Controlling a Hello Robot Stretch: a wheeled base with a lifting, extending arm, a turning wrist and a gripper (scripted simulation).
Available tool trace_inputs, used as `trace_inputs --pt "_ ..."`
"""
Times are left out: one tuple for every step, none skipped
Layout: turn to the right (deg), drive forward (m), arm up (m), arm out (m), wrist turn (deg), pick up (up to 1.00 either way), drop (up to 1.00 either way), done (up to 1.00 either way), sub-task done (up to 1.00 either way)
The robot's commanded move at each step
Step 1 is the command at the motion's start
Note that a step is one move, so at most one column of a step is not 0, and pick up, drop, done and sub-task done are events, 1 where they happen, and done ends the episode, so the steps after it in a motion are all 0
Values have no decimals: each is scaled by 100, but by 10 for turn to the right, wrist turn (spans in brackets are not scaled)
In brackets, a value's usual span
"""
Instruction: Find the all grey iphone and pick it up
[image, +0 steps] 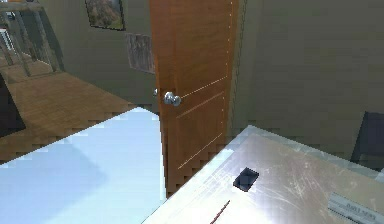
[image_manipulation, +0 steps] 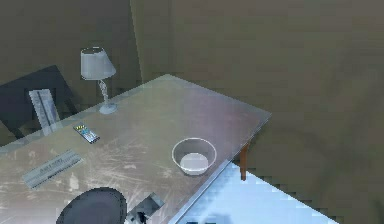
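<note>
A small dark flat rectangle (image: 245, 180), shaped like a phone, lies on the pale grey table (image: 290, 165) near its left edge in the forward view. In the arm side view, a small flat slab with a bluish face (image_manipulation: 88, 133), also like a phone, lies on the table (image_manipulation: 150, 120) to the left of the lamp's foot. The slab is not all grey; I cannot tell whether the dark rectangle in the forward view is.
An open wooden door (image: 195, 90) with a round knob stands left of the table, and a thin red stick (image: 220, 210) lies near the table's edge. On the table are a lamp (image_manipulation: 97, 72), a white bowl (image_manipulation: 194, 157) and a flat grey strip (image_manipulation: 55, 168). A dark chair (image_manipulation: 35, 100) stands behind it.
</note>
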Motion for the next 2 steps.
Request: trace_inputs --pt "0 0 10 0 0 0 0 0 0" --pt "0 0 0 0 0 0 0 100 0"
